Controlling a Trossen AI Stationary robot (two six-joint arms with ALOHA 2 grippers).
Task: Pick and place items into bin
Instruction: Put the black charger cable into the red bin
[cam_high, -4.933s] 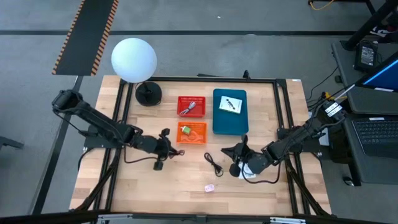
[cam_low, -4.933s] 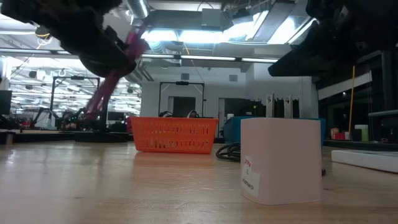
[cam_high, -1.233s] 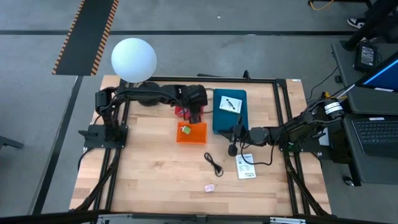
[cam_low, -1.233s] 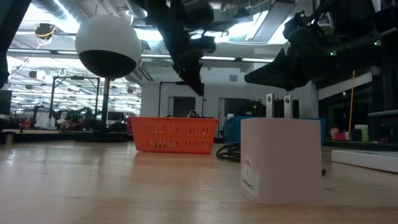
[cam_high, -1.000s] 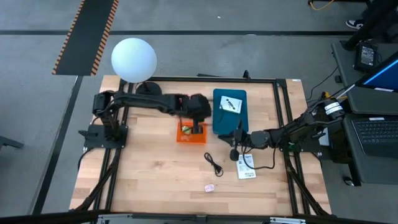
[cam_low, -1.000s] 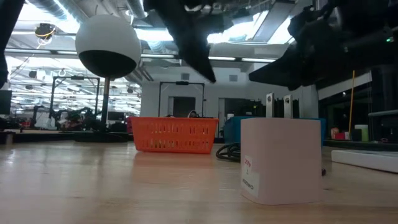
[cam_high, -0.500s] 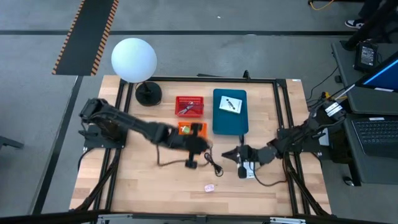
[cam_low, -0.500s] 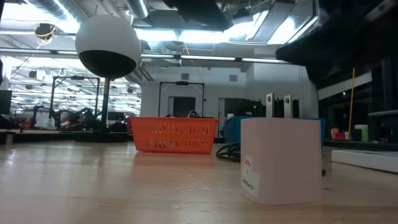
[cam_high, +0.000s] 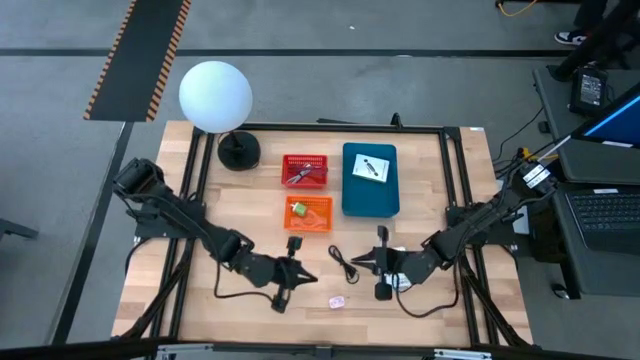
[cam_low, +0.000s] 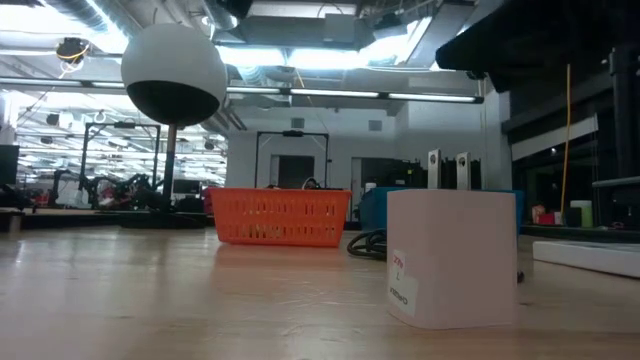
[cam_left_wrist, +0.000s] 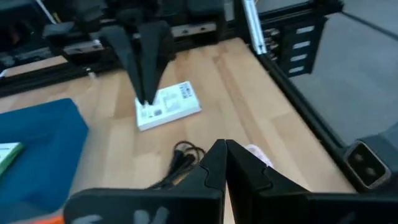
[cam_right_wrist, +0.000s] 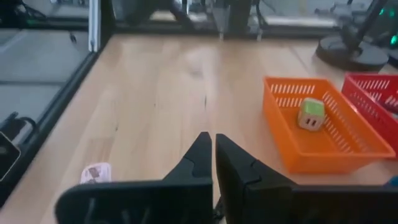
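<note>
My left gripper (cam_high: 305, 274) is shut and hangs over the wood near the table's near edge, just left of the black cord (cam_high: 345, 265). My right gripper (cam_high: 358, 261) is shut and points left, just right of that cord. A white printed packet (cam_left_wrist: 168, 106) lies flat on the table behind the right gripper's fingers (cam_left_wrist: 145, 81); whether they touch it, I cannot tell. The tiny pink piece (cam_high: 337, 300) lies on the wood nearer the near edge. A second white packet (cam_high: 370, 167) lies on the blue tray (cam_high: 370, 200). The orange bin (cam_high: 308, 225) holds a small green-and-white cube (cam_right_wrist: 311, 113).
The red bin (cam_high: 305, 170) sits behind the orange one with small things in it. The white globe lamp (cam_high: 215, 95) stands on its black base at the far left corner. Bare wood lies left of the left gripper. A black frame runs round the table.
My left gripper has swung from above the orange bin toward the near edge, stopping beside the black cord. My right gripper has moved from beside the blue tray slightly toward the near edge, beside the black cord. The packet, cord and pink piece have stayed put.
</note>
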